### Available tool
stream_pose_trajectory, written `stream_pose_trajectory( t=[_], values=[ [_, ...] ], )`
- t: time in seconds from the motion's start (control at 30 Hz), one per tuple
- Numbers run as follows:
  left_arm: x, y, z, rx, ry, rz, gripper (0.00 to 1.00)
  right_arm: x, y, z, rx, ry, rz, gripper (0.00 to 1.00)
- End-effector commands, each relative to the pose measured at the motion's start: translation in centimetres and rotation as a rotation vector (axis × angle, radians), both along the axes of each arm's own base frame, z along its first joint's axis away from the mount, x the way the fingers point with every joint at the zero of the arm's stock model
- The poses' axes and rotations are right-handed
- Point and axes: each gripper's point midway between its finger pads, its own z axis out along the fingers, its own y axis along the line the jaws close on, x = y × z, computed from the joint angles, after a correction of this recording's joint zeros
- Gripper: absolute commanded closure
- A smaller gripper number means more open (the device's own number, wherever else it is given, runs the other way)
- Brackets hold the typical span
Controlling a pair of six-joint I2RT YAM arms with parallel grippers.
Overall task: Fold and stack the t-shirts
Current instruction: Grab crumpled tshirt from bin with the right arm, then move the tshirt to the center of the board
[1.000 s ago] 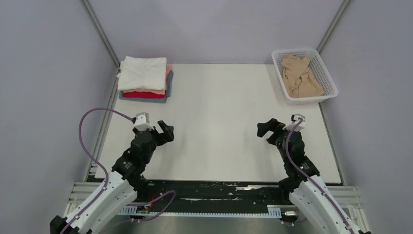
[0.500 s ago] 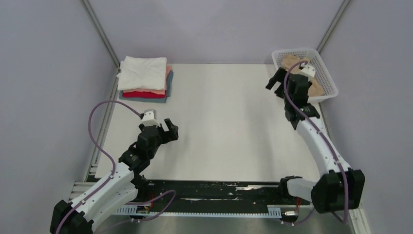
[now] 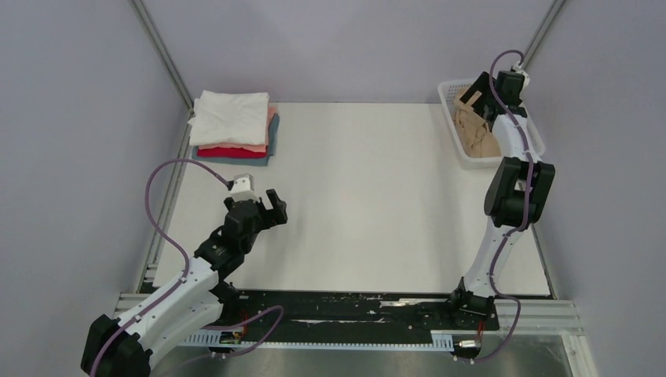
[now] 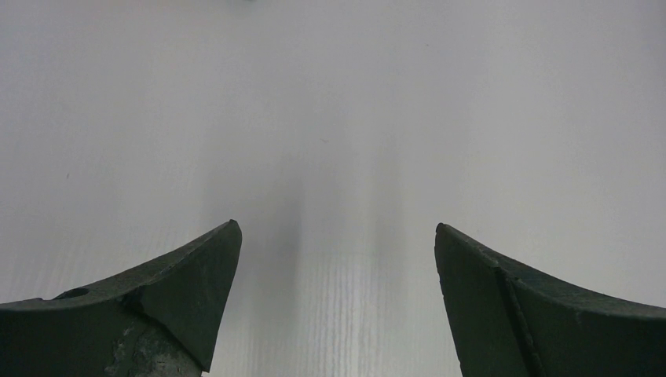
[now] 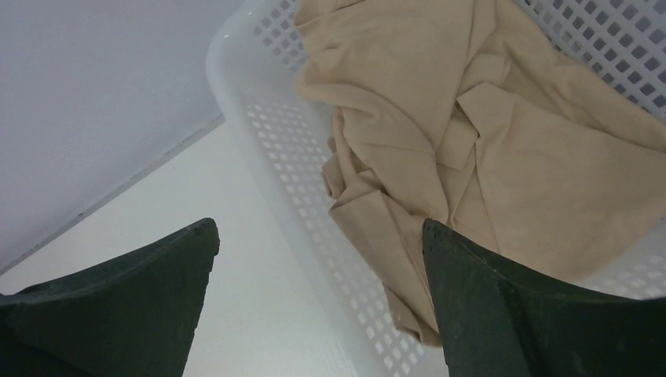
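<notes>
Change since a second ago: my right arm, then folded low over the near right of the table [image 3: 369, 196], now stretches up the right side of the overhead frame. My right pincer [image 5: 320, 228] hangs over the white mesh basket [image 5: 275, 133] at the upper right. My left pincer [image 3: 275, 208] has crept only slightly forward at lower left of centre.

Both pincers stand wide open and hold nothing.

In the right wrist view, the tan t-shirt [image 5: 503, 157] lies crumpled inside the basket and fills the upper right of the frame. It is ahead and to the right of the gap between my dark fingers, not touching them. The basket's perforated wall runs diagonally between the two fingertips.

The other t-shirts form a folded stack [image 3: 234, 129] at the upper left corner of the table, white on top, with pink, red and blue-grey edges showing beneath. That stack is well apart from my left pincer, which faces only bare tabletop in its own view.

The table is plain matte white. Pale grey walls [image 3: 338, 47] close it in, with slanted metal posts at the far corners.
</notes>
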Motion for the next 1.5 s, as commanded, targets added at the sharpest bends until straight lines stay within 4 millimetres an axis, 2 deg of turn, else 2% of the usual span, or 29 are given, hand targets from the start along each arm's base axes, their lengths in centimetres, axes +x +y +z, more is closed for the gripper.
stream_pose_trajectory(
  t=[0.0, 0.17, 0.3, 0.33, 0.37, 0.43, 0.47, 0.5, 0.53, 0.57, 0.63, 0.73, 0.83, 0.9, 0.93, 0.97, 1.03, 1.27, 1.37, 1.47],
  values=[
    [1.3, 0.1, 2.4, -0.006, -0.074, 0.03, 0.0, 4.3, -0.9, -1.0, 0.053, -0.041, -0.033, 0.0],
    [1.3, 0.4, 2.2, 0.007, -0.061, 0.046, 0.0, 7.0, -1.5, -5.5, 0.098, -0.016, -0.077, 0.0],
    [1.2, 0.3, 2.3, 0.0, -0.059, 0.043, 0.0, 8.7, -1.6, -8.3, 0.122, -0.008, -0.08, 0.11],
    [1.2, 0.3, 2.3, 0.001, -0.059, 0.043, 0.0, 9.1, -1.7, -8.8, 0.12, -0.009, -0.076, 0.17],
    [1.2, 0.4, 2.3, -0.001, -0.06, 0.044, 0.0, 9.5, -1.8, -9.0, 0.119, -0.015, -0.071, 0.3],
    [1.1, 0.4, 2.6, -0.003, -0.063, 0.046, 0.0, 10.1, -1.5, -8.3, 0.139, -0.038, -0.031, 0.66],
    [1.0, 0.5, 2.6, -0.002, -0.059, 0.046, 0.0, 10.2, -1.4, -7.5, 0.149, -0.053, -0.019, 0.82],
    [1.0, 0.5, 2.9, -0.007, -0.066, 0.046, 0.0, 10.1, -1.4, -6.1, 0.147, -0.073, -0.009, 0.94],
    [0.9, 0.5, 2.9, -0.01, -0.061, 0.046, 0.0, 9.9, -1.5, -4.4, 0.131, -0.095, -0.005, 0.99],
    [0.7, 0.5, 3.1, -0.017, -0.066, 0.043, 0.0, 9.7, -1.6, -0.9, 0.103, -0.146, 0.005, 1.0],
    [0.4, 0.4, 3.3, -0.039, -0.075, 0.035, 0.0, 8.7, -1.4, 4.6, 0.047, -0.217, 0.031, 1.0],
    [0.0, 0.0, 3.5, -0.076, -0.097, 0.011, 0.0, 6.0, -0.1, 13.8, -0.002, -0.351, 0.089, 1.0],
    [-0.6, -0.2, 3.2, -0.099, -0.105, -0.01, 0.0, 2.4, 2.5, 21.1, -0.018, -0.464, 0.193, 1.0],
    [-0.9, 0.0, 3.1, -0.105, -0.101, -0.007, 0.0, -0.5, 5.6, 25.5, -0.015, -0.537, 0.308, 1.0],
    [-0.9, 0.1, 3.2, -0.11, -0.106, -0.005, 0.0, -1.4, 7.4, 26.2, -0.012, -0.549, 0.384, 1.0],
    [-1.0, 0.1, 3.2, -0.115, -0.105, -0.002, 0.0, -3.0, 9.4, 27.9, -0.013, -0.578, 0.46, 1.0],
    [-1.2, 0.1, 3.3, -0.125, -0.109, -0.004, 0.0, -5.6, 13.3, 29.3, 0.016, -0.6, 0.619, 1.0],
    [-1.7, 0.2, 3.3, -0.15, -0.094, 0.003, 0.0, -14.7, 27.0, 32.7, 0.033, -0.688, 1.109, 1.0],
    [-1.9, 0.6, 3.2, -0.159, -0.083, 0.025, 0.0, -18.2, 31.3, 33.9, 0.031, -0.734, 1.249, 1.0],
    [-2.3, 1.1, 2.9, -0.164, -0.074, 0.051, 0.0, -21.3, 34.4, 34.5, 0.047, -0.759, 1.359, 1.0]
  ],
)
